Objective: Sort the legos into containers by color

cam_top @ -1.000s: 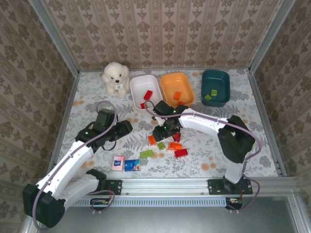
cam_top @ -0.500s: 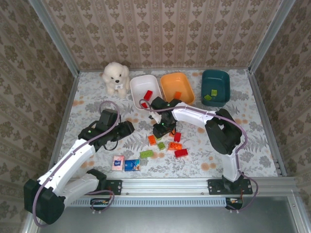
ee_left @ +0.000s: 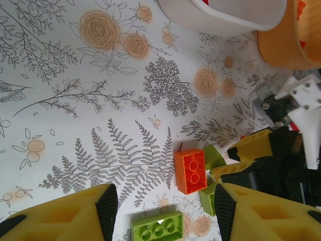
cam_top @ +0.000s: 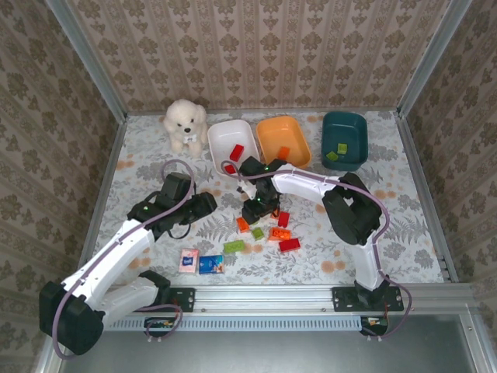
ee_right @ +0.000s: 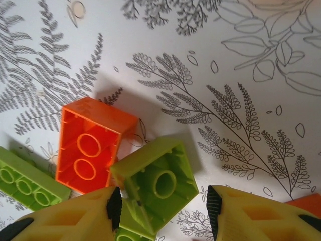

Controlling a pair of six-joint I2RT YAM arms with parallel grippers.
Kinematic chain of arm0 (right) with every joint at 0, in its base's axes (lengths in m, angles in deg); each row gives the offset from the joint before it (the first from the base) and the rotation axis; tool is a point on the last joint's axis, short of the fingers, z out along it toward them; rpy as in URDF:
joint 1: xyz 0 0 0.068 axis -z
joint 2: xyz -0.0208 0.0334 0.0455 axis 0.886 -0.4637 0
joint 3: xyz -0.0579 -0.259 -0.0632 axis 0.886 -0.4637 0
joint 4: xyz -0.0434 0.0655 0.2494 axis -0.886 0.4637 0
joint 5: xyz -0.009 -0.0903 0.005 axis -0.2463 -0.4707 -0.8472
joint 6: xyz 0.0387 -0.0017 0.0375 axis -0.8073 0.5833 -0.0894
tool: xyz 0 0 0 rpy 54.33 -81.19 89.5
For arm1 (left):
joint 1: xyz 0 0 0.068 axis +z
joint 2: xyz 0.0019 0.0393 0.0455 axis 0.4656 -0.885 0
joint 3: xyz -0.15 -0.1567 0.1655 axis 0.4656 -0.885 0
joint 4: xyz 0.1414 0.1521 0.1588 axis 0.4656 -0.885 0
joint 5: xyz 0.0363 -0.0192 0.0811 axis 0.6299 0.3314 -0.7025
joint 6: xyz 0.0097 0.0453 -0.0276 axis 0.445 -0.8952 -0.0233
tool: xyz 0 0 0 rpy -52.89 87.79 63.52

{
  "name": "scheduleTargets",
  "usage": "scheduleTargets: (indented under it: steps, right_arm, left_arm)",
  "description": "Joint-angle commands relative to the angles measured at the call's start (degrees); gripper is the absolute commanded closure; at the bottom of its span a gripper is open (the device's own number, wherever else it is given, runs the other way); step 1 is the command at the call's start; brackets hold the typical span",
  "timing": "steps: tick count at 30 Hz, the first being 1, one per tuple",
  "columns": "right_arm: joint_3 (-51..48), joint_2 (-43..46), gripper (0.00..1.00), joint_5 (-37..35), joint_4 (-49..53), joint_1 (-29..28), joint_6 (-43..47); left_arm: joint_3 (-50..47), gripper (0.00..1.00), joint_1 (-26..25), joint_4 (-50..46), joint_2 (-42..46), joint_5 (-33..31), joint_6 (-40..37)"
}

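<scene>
The right hand [ee_right: 163,205] hangs low over the surface [ee_right: 261,75], its jaws partly open over a lime green lego [ee_right: 155,183] that lies tilted, hollow side up. The brick lies just beyond the fingertips and touches neither finger, so nothing is clamped. An orange lego [ee_right: 93,145] lies just beside it. The left hand [ee_left: 163,201] is open and empty, near a long green lego [ee_left: 158,227]. The white container [cam_top: 233,134], orange container [cam_top: 276,132] and teal container [cam_top: 345,128] stand farther back.
</scene>
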Motion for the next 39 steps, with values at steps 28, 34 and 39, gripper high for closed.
scheduleTargets:
  steps: [28, 34, 39]
  right_arm:
    - [-0.4, -0.1, 0.39, -8.3, 1.4, -1.8, -1.5]
    - [0.9, -2.6, 0.47, -10.2, 2.1, -2.6, -0.8]
    - [1.3, -3.4, 0.49, -11.3, 2.1, -3.0, -1.8]
  left_arm:
    - [2.2, 0.43, -0.9, 1.4, -1.7, -0.4, 0.5]
    - [2.3, 0.43, -0.9, 1.4, -2.0, -0.5, 0.4]
    - [2.6, 0.43, -0.9, 1.6, -2.5, -0.3, 0.3]
